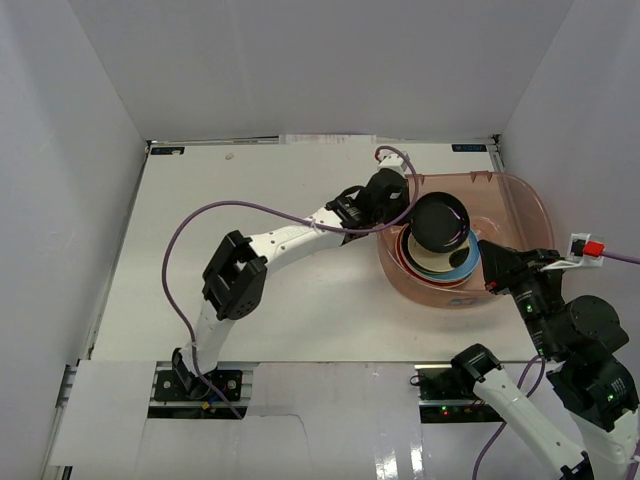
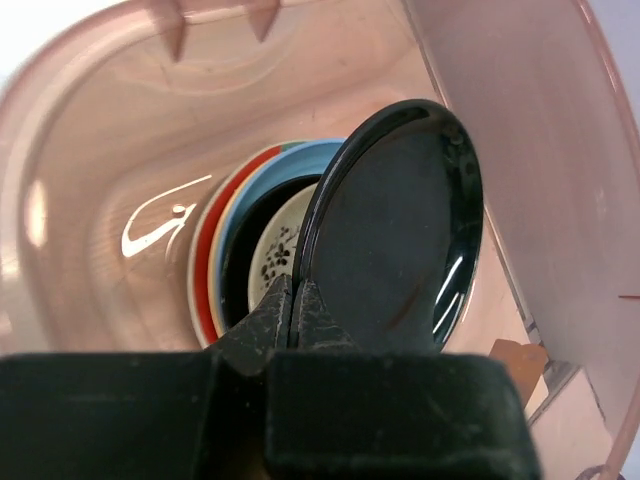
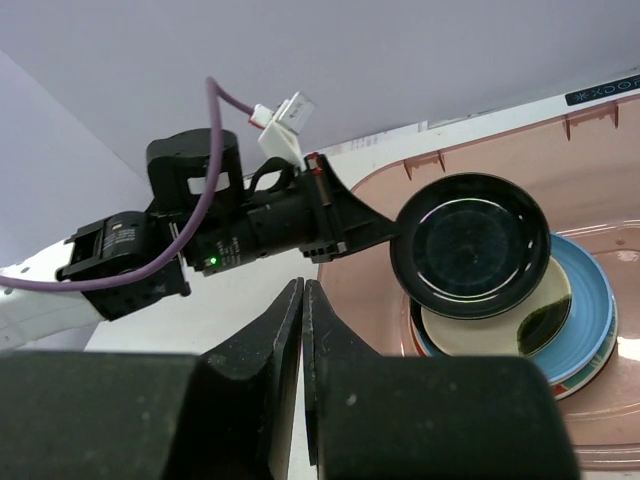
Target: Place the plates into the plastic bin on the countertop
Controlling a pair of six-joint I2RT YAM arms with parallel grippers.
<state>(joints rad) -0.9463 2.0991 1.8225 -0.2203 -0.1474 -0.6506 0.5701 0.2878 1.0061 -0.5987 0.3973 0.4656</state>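
1. My left gripper [image 1: 405, 212] is clamped on the rim of a glossy black plate [image 1: 441, 222]. The fingers pinch its left edge, and the plate juts out from them to the right, over the plastic bin [image 1: 535, 205].
2. The black plate hangs tilted directly above the pile inside the bin and seems not to rest on it. I judge the coming move is a short lowering and release, straight down from where the fingers are.
3. The bin sits at the right of the white countertop [image 1: 260, 180]. It holds one stack of plates [image 1: 468, 265] — a cream plate [image 3: 490, 335] on top, a light blue plate [image 3: 590, 300] beneath, and red and teal rims lower down.
4. My right gripper [image 1: 490, 252] hovers high above the bin, fingers pressed together and holding nothing — the left arm is the one placed to finish.
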